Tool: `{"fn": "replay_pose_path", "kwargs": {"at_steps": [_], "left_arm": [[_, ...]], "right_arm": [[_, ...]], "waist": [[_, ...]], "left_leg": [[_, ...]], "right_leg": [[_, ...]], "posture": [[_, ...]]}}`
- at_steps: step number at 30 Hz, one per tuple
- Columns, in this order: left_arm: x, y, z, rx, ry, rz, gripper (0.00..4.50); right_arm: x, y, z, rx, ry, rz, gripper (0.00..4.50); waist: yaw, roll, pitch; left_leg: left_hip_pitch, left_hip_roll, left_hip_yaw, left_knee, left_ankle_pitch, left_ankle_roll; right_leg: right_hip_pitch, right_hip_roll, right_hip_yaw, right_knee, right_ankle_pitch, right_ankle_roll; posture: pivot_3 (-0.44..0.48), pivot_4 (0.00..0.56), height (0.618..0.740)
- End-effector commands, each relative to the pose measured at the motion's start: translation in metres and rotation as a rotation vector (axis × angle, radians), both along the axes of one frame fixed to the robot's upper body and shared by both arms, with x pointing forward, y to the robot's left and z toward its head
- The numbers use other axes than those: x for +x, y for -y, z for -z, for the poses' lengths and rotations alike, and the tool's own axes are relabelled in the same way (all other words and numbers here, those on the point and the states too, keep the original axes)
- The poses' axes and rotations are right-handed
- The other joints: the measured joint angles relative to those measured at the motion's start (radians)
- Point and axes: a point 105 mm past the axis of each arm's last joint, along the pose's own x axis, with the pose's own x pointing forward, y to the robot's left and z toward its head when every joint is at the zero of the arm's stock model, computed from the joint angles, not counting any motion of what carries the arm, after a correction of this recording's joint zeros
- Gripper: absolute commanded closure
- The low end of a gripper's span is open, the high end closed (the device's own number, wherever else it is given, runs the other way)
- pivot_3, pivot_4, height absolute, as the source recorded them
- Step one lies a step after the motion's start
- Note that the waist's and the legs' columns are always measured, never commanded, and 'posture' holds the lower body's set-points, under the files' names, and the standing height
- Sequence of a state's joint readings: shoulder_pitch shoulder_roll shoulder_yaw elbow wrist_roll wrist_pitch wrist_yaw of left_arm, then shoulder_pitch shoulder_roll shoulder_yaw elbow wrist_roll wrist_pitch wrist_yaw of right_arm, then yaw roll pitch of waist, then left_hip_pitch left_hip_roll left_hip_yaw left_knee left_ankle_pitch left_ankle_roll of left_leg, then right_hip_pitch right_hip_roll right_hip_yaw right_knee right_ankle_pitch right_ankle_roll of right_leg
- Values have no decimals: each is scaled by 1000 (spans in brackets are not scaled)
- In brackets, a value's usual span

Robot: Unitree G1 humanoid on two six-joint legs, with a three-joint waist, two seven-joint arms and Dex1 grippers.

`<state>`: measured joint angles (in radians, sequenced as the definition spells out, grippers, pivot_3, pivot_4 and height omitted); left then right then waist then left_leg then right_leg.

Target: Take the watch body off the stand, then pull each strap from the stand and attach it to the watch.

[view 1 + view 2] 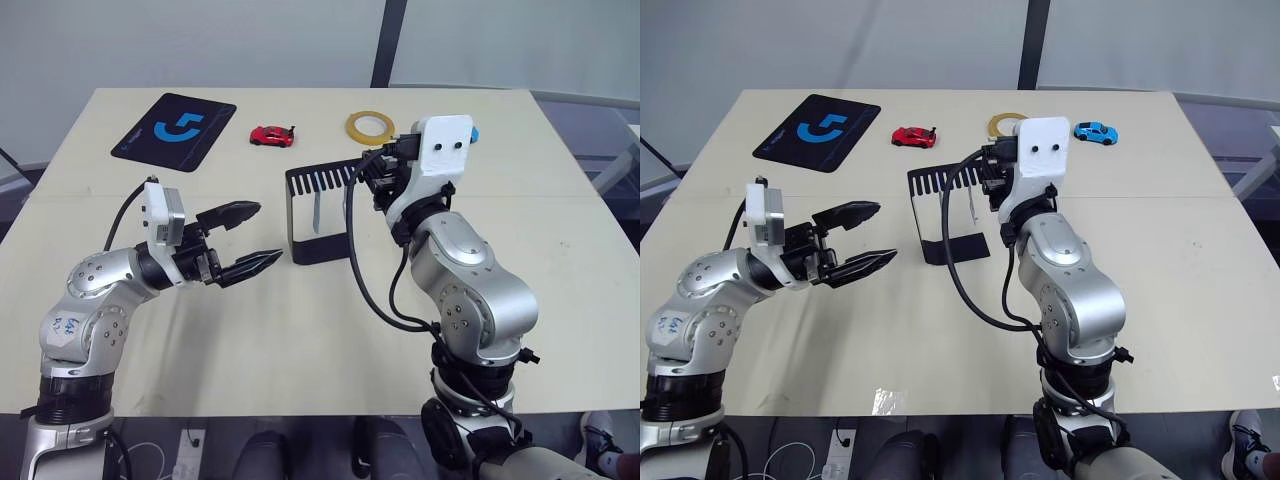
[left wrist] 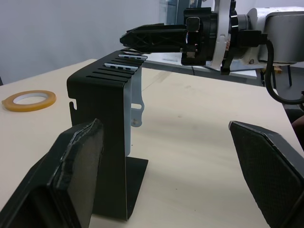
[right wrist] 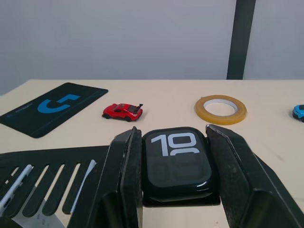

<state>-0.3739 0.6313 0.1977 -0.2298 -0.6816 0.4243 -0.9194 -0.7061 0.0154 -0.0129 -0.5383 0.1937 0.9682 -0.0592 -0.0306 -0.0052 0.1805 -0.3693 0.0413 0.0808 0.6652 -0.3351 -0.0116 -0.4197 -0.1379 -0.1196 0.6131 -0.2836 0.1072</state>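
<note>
From the head we look forward and down over the pale surface (image 1: pixel 300 320) with two eyes, both sharing the stand (image 1: pixel 318 215), mouse pad (image 1: pixel 175 126) and red toy car (image 1: pixel 272 135); our left wrist camera sits to the left of the stand, facing the right pincer (image 2: pixel 142 38); our right wrist camera looks closely over the watch body (image 3: pixel 176 161) toward the tape roll (image 3: pixel 221 109), which our left wrist also catches.

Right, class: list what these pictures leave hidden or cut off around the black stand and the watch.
- Small black rounded-square watch body: its sides are covered by the right gripper in the right wrist view.
- Right gripper's fingertips: the wrist's black cable partly covers them in the left eye view.
- Pale blue-grey straps: the thin black sheet-metal stand partly hides them in the left wrist view.
</note>
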Motion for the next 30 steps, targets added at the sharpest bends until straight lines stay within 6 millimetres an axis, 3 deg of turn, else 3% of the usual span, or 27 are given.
{"fn": "replay_pose_path", "kwargs": {"at_steps": [1,6,11,17,19,25,30], "left_arm": [[-6,1,-18,-1,83,24,0],[-10,6,-21,7,95,74,0],[-22,22,-22,39,115,194,0],[-38,37,-2,127,130,353,0],[-40,39,7,133,101,387,0],[-44,44,21,156,41,463,0],[-45,42,24,173,30,478,0]], "right_arm": [[-23,5,-39,28,193,-74,2819],[-41,22,-44,9,259,-90,2819],[-60,61,-26,-90,252,29,2819],[-89,92,33,-185,110,124,2819],[-93,108,68,-189,7,182,2819],[-95,152,148,-124,-187,369,2819],[-93,158,176,-115,-217,370,2819]], "waist": [[1,0,0],[3,0,0],[7,0,0],[4,-1,0],[4,0,0],[1,-1,0],[3,0,0]], "left_leg": [[0,0,0,0,0,0],[-1,0,0,0,0,0],[-1,0,0,0,0,0],[0,0,1,-1,0,0],[1,1,2,-1,0,0],[4,4,6,1,0,0],[6,5,7,-1,-1,1]], "right_leg": [[0,0,0,0,0,0],[0,0,-1,-1,0,0],[0,0,0,-1,0,0],[0,1,1,-2,0,0],[0,2,2,-1,0,0],[0,6,6,-5,2,-3],[0,7,8,-4,2,-4]], "posture": [[0,150,737],[0,150,737],[0,150,737],[0,150,737],[0,150,737],[0,150,737],[0,150,737]]}}
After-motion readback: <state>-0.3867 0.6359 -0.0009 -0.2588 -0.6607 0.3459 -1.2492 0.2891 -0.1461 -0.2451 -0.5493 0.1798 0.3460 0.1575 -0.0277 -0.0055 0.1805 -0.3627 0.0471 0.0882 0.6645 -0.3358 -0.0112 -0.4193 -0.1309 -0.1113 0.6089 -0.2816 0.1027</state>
